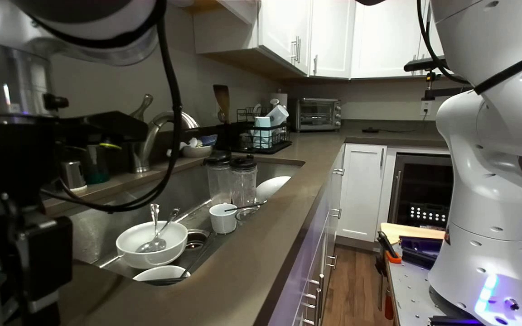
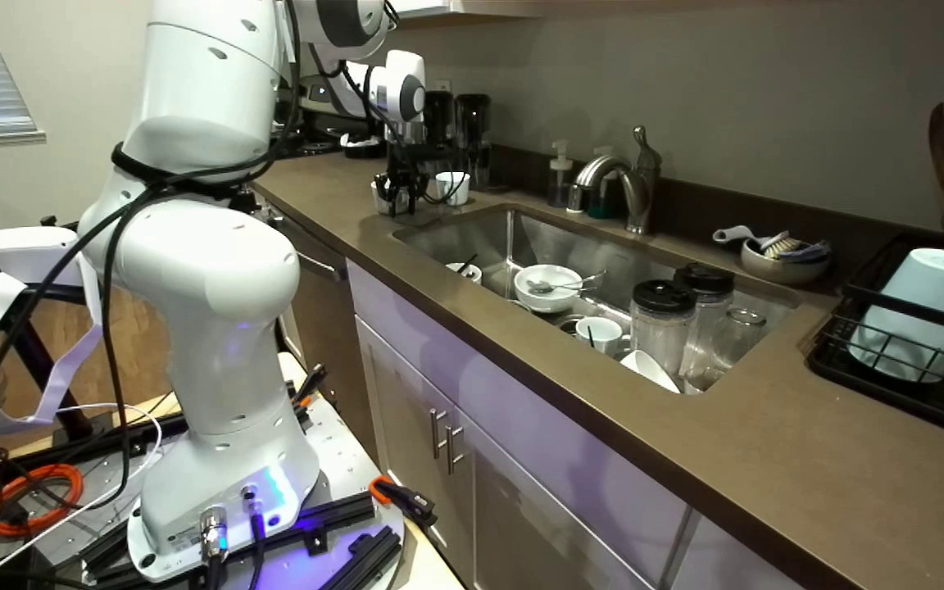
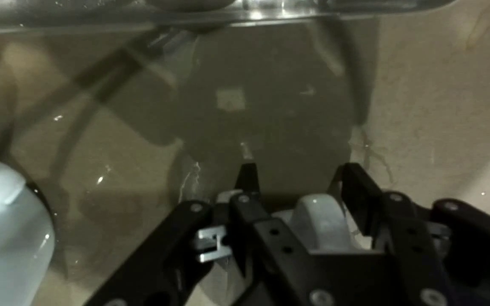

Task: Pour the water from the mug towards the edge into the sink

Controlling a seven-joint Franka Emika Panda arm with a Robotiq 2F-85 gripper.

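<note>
The mug (image 2: pixel 380 198) stands upright on the worktop (image 2: pixel 734 442), just past a short end of the sink (image 2: pixel 550 238). It is nearer the front edge (image 2: pixel 521 369) than a second white mug (image 2: pixel 453 188), which sits near it, farther from that edge. The end effector (image 3: pixel 298 176) points down at the mug. Its fingers (image 3: pixel 362 195) are spread, with the loop handle (image 3: pixel 323 223) positioned between them; clearance shows between the handle and one finger. Contact at the opposite finger cannot be determined from here. The sink contains a white bowl (image 2: pixel 546 304) with spoons (image 1: pixel 152 246), a small white cup (image 2: pixel 605 334) and two jars (image 2: pixel 662 328) with black lids. The faucet (image 2: pixel 638 201) rises on the side of the sink opposite the front edge. A black dish rack (image 2: pixel 890 401) stands on the worktop past the other short end.
</note>
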